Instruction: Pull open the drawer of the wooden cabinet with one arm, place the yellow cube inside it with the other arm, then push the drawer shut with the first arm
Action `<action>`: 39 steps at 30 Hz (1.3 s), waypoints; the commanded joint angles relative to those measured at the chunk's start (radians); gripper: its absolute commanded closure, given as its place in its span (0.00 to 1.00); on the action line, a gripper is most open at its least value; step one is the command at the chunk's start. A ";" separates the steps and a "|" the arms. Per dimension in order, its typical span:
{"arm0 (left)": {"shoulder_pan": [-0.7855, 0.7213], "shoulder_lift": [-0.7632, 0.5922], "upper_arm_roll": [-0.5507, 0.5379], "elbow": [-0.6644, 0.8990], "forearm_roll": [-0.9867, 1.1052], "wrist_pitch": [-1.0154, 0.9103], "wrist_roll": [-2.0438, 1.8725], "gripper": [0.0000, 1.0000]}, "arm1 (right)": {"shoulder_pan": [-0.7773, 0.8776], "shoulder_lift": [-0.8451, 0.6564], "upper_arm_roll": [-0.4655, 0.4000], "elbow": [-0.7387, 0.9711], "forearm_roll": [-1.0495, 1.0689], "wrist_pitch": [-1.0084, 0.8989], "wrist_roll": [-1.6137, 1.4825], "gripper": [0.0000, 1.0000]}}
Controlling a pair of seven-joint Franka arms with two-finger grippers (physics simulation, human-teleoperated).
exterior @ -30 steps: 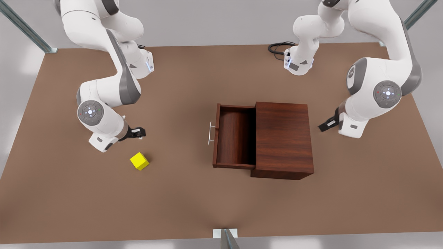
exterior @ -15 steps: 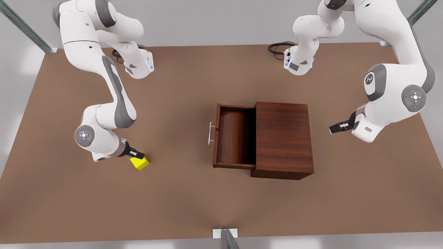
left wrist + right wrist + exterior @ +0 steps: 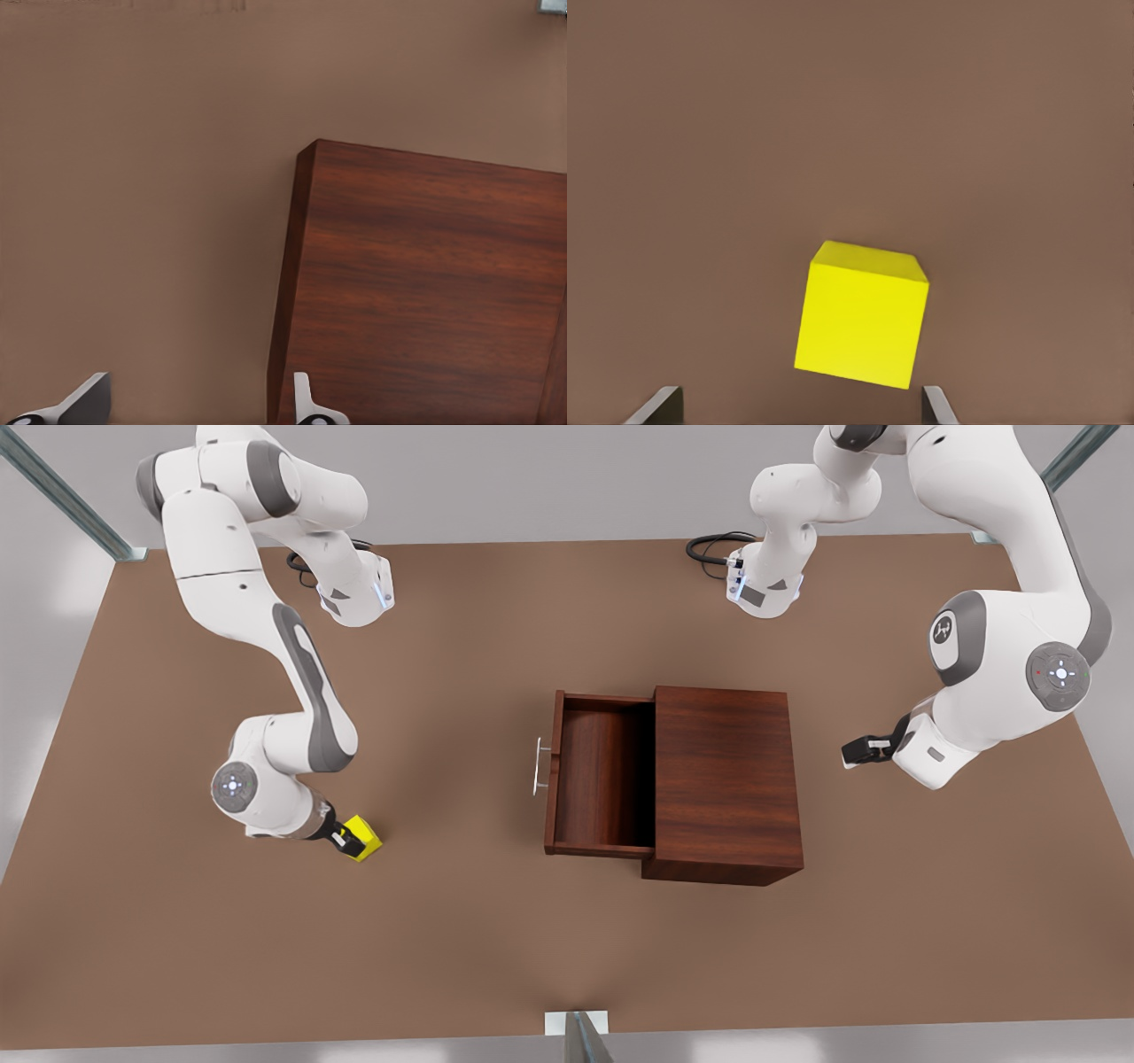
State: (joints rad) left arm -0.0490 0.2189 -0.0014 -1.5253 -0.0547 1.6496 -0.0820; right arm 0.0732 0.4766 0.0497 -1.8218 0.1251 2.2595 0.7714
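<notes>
Yellow cube point(image 3: 362, 838) on brown tabletop point(image 3: 496, 948), lower left of front view, well apart from drawer. Right end effector point(image 3: 344, 839) above and short of cube, fingers point(image 3: 663, 405) spread, not yet straddling cube, nothing gripped. Drawer point(image 3: 601, 775) pulled out of wooden cabinet point(image 3: 722, 779) at frame centre, silver handle point(image 3: 538, 766) facing front view's left, tray empty. Left end effector point(image 3: 853, 752) waits beside cabinet's far side, right of frame, fingers point(image 3: 85, 400) parted, holding nothing.
</notes>
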 commanded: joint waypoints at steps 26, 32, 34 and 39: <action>-0.002 0.002 0.000 0.002 0.002 0.006 0.120 0.00 | -0.006 0.106 -0.002 -0.024 -0.007 0.074 0.246 0.00; -0.002 0.005 0.000 0.007 0.002 0.006 0.120 0.00 | 0.000 0.135 -0.002 -0.013 -0.009 0.124 0.249 0.00; -0.002 0.005 0.000 0.007 0.002 0.006 0.120 0.00 | 0.002 0.137 -0.001 -0.013 -0.007 0.124 0.249 0.00; 0.003 0.005 0.000 0.008 0.002 0.006 0.120 0.00 | 0.011 0.155 -0.001 -0.014 -0.013 0.140 0.244 0.00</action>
State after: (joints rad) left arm -0.0465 0.2250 -0.0014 -1.5177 -0.0528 1.6555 0.0251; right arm 0.0836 0.6312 0.0491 -1.8361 0.1151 2.3806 0.9906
